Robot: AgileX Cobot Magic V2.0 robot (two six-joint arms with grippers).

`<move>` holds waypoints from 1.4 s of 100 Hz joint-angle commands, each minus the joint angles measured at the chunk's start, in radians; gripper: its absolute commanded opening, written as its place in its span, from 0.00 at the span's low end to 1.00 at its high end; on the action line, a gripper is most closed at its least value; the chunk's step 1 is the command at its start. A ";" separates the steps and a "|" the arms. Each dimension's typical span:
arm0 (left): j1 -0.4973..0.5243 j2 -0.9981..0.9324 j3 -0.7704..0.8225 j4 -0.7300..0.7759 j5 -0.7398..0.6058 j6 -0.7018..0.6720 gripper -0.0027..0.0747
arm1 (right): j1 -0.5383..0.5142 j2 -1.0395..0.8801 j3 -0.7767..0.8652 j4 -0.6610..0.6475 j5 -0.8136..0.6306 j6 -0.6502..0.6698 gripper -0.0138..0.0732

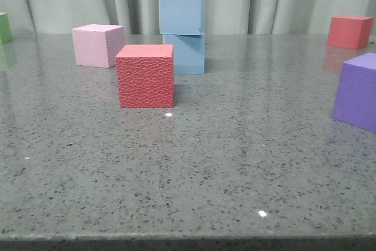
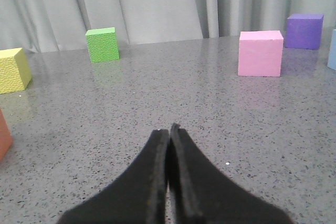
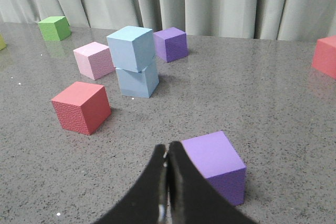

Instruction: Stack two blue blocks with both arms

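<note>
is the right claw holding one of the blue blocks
No, the right claw is shut on nothing, and the upper blue block sits on the lower blue block well away from it.

No lettering, label, brand, number or sign can be read anywhere in these views, neither on the cubes, the counter, nor the curtain behind them.

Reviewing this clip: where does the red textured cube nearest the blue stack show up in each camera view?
Front view: the red textured cube sits left of centre, just in front of the stacked pale blue matte cubes.
Left wrist view: not identifiable; only an orange-red sliver shows at the picture's edge.
Right wrist view: it lies at, apart from the stack.
Shared landmark: the pale pink cube.
</note>
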 commanded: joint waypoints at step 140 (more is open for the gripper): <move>0.002 -0.033 0.003 -0.008 -0.089 0.001 0.01 | -0.587 -0.127 0.497 0.199 -0.679 -0.191 0.03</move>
